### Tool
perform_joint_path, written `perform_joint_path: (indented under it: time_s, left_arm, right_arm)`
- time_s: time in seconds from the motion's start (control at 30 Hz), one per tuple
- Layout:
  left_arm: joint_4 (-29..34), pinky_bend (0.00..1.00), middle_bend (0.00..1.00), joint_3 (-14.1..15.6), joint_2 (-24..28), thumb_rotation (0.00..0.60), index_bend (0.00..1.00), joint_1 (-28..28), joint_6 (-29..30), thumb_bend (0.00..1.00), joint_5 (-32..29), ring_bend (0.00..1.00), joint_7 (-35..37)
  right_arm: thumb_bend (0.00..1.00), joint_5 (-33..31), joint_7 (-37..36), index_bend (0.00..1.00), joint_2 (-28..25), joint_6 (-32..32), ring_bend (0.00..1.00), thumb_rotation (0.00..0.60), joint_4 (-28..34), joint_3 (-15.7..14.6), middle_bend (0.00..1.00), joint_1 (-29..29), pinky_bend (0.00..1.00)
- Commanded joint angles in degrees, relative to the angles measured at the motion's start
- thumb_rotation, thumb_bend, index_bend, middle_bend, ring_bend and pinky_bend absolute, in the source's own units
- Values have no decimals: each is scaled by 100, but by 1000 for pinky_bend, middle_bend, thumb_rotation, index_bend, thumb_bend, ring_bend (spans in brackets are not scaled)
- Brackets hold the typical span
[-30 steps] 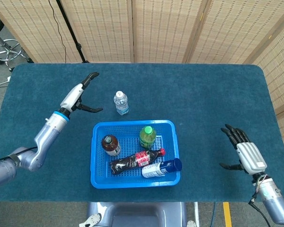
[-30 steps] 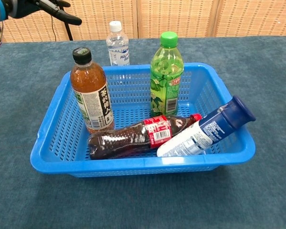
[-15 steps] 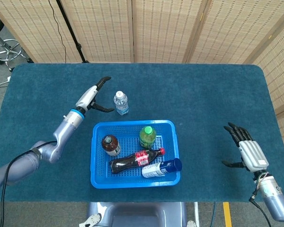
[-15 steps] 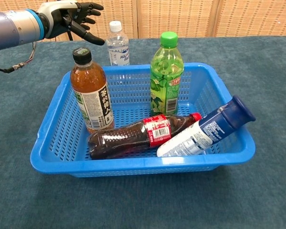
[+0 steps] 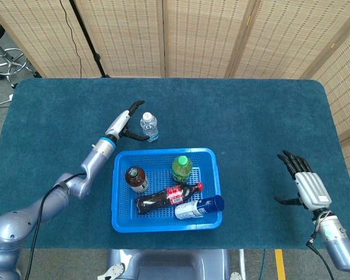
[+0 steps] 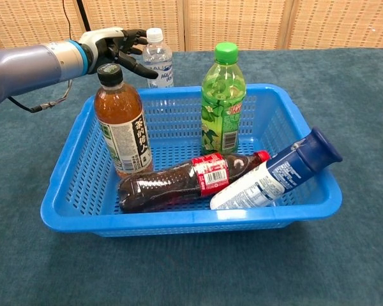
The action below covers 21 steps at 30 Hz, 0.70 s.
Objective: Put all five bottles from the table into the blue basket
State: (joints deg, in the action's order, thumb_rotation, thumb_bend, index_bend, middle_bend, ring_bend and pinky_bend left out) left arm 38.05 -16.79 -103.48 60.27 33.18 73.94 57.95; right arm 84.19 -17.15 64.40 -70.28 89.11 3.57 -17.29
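Blue basket (image 5: 118, 192) sits near the front middle of the table (image 5: 251, 116), which is covered in dark teal cloth.

Four bottles inside the basket:
- tea bottle (image 6: 121, 127), black cap, amber liquid, upright in the left part
- green bottle (image 6: 222, 105), green cap, upright toward the back middle
- cola bottle (image 6: 179, 183), red label and cap, lying on its side across the floor, cap pointing right
- blue bottle (image 6: 274, 172), white body with dark blue cap, lying tilted, cap end propped on the right rim, lower end touching the cola bottle

Fifth one, the water bottle (image 5: 149, 126), clear with white cap, stands upright on the cloth just behind the basket's back wall, outside it.

Left hand (image 5: 128, 121): arm reaches in from the lower left, hand right beside the water bottle on its left side. Fingers apart, thumb low and the others higher, forming an open span facing the bottle. In the chest view the dark fingertips (image 6: 138, 37) overlap the bottle's outline, thumb crossing low in front of it; cannot tell whether anything touches. No closed hold visible.

Right hand (image 5: 303, 184): at the far right of the table, well apart from the basket, palm side down over the cloth, fingers spread, holding nothing. Seen in the head view only.

Behind the table: woven folding screens (image 5: 204, 35), a stool (image 5: 9, 61) at upper left, a black stand (image 5: 87, 38) beside it
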Motion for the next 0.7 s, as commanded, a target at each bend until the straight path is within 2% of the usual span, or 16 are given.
perform_joint_path:
  time_s: [0.03,0.1,0.13,0.2,0.27,0.37,0.4,0.57,0.7]
  left_arm:
    - [-570,22,0,-31,-429,600,0,237,-119,279,103,0,318]
    - [-790,131,0,-51,-577,600,2,305,-171,374,85,2,343]
    - [-896,178,2,-92,-665,600,17,356,-266,391,32,13,374]
    - [-1020,284,57,-128,-745,600,120,411,-332,423,-7,88,367]
    - [-1179,374,216,-158,-852,600,331,448,-307,471,-44,236,268]
    - [-1339,450,380,-276,-986,600,522,475,-227,504,-171,363,127]
    - [-1326,472,407,-340,-980,600,553,458,-120,508,-215,386,133]
    - [-897,492,429,-480,-679,600,590,304,391,519,-209,403,284]
    - [123,492,432,-511,89,600,595,52,1050,519,13,407,303]
  right_arm:
    - [0,-19,3,0,6,13,0,600,-12,10,0,-2,0]
    - [0,-29,7,0,10,20,0,600,-19,15,0,-3,0]
    - [0,-36,10,0,13,28,0,600,-24,18,0,-4,0]
    - [0,-43,13,0,15,34,0,600,-29,22,0,-6,0]
    - [0,-46,14,0,17,36,0,600,-30,25,0,-6,0]
    - [0,-35,11,0,9,27,0,600,-20,24,0,1,0]
    - [0,-27,15,0,7,20,0,600,-17,19,0,7,0]
    - [0,9,32,0,7,18,0,600,4,0,0,13,0]
    - [0,68,70,0,12,15,0,600,49,-28,0,11,0]
